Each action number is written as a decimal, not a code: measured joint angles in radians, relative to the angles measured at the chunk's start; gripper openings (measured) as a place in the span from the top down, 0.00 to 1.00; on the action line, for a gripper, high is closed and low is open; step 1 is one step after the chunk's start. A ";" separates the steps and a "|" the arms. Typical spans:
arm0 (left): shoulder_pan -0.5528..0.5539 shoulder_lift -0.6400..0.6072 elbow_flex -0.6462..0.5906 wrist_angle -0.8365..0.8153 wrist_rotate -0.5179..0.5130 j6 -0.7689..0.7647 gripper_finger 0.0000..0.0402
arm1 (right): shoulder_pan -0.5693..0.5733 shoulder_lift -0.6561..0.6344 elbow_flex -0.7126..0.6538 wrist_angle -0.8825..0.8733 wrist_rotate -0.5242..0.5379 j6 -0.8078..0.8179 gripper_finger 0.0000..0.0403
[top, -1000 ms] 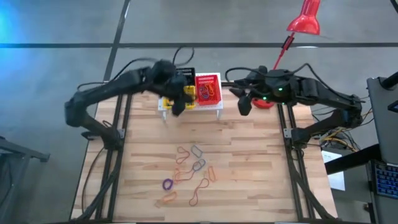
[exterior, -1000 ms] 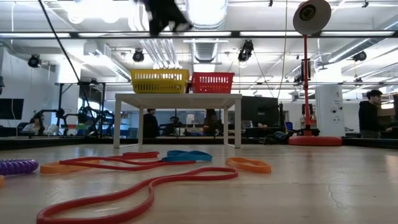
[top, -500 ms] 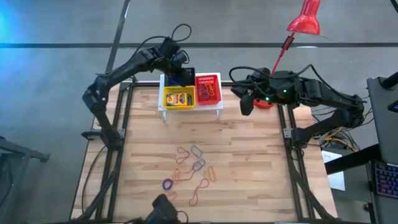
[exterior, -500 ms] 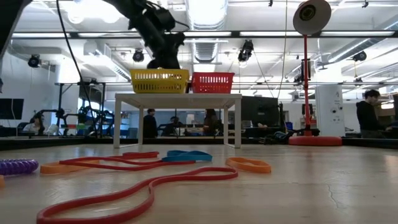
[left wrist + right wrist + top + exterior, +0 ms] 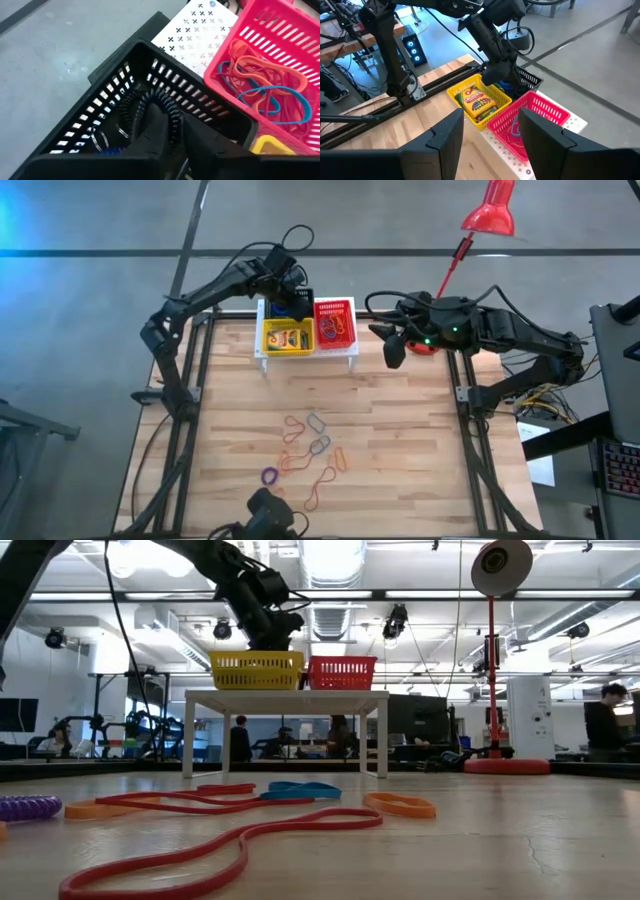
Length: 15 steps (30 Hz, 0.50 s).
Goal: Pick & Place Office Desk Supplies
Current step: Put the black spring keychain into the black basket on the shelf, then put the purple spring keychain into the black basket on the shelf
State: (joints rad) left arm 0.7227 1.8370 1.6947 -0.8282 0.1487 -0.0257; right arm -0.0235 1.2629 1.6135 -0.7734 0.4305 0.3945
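1. Three mesh baskets sit on top of the white perforated stand (image 5: 306, 350), my landmark at the far edge of the table (image 5: 400, 430): a black basket (image 5: 150, 95) at the stand's back, a yellow basket (image 5: 287, 336) in front of it, and a red basket (image 5: 335, 324) beside both.
2. My left gripper (image 5: 170, 135) reaches down into the black basket; whether its fingers are parted or pressed together I cannot tell.
3. A black coiled band (image 5: 160, 107) lies in the black basket right at my fingertips; grip unclear.
4. Crayon boxes (image 5: 477, 102) fill the yellow basket; orange and blue bands (image 5: 265, 90) lie in the red one.
5. My right gripper (image 5: 487, 137) hovers beside the stand's red-basket end, fingers spread, holding nothing.
6. More rubber-band loops (image 5: 310, 455) lie scattered on the table well in front of the stand.
7. A red desk lamp (image 5: 490, 208) stands beyond the stand, behind my right arm.
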 joint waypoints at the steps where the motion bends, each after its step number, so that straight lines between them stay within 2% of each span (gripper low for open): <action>1: 0.000 0.000 0.000 0.000 0.000 0.000 0.81 | 0.000 0.000 0.000 0.000 0.000 0.000 0.55; 9: 0.000 -0.004 0.001 -0.009 0.000 -0.011 0.63 | 0.000 0.000 0.000 0.001 -0.001 0.000 0.55; 15: -0.011 -0.096 0.006 -0.097 0.013 -0.058 0.62 | 0.021 0.000 -0.022 -0.001 -0.003 -0.001 0.55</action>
State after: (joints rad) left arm 0.7119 1.7410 1.7012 -0.9252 0.1614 -0.0834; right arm -0.0027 1.2625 1.5918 -0.7747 0.4279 0.3934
